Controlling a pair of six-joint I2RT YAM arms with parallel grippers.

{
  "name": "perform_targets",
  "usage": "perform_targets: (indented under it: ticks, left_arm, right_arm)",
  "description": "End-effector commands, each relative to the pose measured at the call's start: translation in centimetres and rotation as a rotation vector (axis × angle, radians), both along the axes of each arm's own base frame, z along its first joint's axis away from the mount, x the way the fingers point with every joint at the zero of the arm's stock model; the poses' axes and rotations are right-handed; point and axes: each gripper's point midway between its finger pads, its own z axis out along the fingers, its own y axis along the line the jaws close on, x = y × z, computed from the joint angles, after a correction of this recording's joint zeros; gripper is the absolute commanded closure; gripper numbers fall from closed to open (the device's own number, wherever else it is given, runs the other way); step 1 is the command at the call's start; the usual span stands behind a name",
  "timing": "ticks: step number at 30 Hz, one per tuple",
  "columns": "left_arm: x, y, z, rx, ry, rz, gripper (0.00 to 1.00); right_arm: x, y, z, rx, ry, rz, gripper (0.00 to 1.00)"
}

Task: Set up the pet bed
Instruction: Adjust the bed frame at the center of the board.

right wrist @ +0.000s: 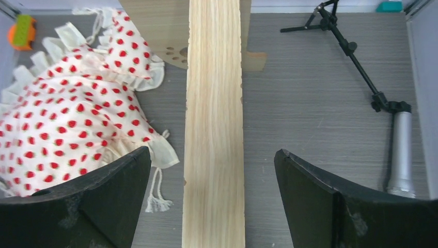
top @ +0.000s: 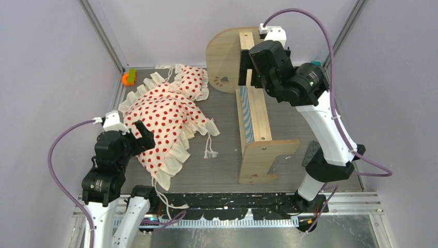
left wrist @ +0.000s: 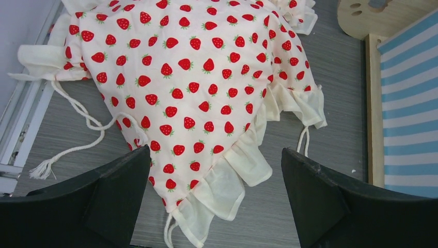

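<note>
1. Well, closest to me, the left gripper (left wrist: 215, 151) hangs just over the near corner of the bedding (left wrist: 191, 72). Its fingers are spread wide with nothing in them.
2. The bedding is a cream ruffled cover with little red strawberries. It lies crumpled on the left side of the table (top: 222, 160), with loose strings (left wrist: 82, 147) trailing out. If the fingers pinch only a ruffle or a string, I think the cover could slip out or drag along in a bunch.
3. Beside it, toward the right, the pet bed (top: 258, 129) lies tipped on its side, not on its legs. Its striped mattress (left wrist: 408, 103) faces the bedding, and the near end board (top: 266, 157) stands on its edge.
4. A bit further back, the right gripper (right wrist: 213, 154) hovers over the top side rail (right wrist: 214, 93). Its fingers are wide, one on each side of the wood, not squeezing it. If it grabs off-centre, the bed might swing or flop down hard, and the mattress could fall out.
5. Farthest back, a small pillow (top: 192, 80) rests close to the far end board (top: 223, 57) with the paw print. The tipping bed could land on it or on the cover.
</note>
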Motion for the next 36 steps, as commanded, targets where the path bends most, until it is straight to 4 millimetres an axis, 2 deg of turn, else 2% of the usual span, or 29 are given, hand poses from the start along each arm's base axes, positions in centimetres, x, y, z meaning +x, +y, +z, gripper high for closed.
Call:
perform_targets:
  ticks: [1,7,15,24,28,34,36]
  left_arm:
    - [0.1,0.2,0.4,0.001,-0.023,0.013,0.0]
    - [0.3,0.1,0.1,0.002,-0.009,0.01,0.0]
    - [0.4,0.2,0.2,0.004,-0.009,0.012,0.0]
    - [0.5,0.1,0.1,0.005,-0.004,0.006,0.0]
    - [0.5,0.0,0.1,0.004,-0.007,0.003,0.0]
    - [0.4,0.0,0.1,0.004,-0.007,0.0,0.0]
    - [0.4,0.0,0.1,0.004,-0.006,0.002,0.0]
  right_arm:
    - [0.2,-0.7,-0.5,-0.122,-0.01,-0.028,0.06]
    - [1.2,0.1,-1.9,-0.196,0.006,-0.031,0.06]
    - [2.3,0.0,-3.9,-0.31,0.038,-0.072,0.07]
    - [2.8,1.0,-5.0,-0.306,0.06,-0.063,0.23]
    - [3.1,1.2,-5.5,-0.314,0.067,-0.066,0.26]
    - [3.5,0.8,-6.1,-0.314,0.085,-0.088,0.29]
    - [3.7,0.6,-6.3,-0.311,0.09,-0.096,0.34]
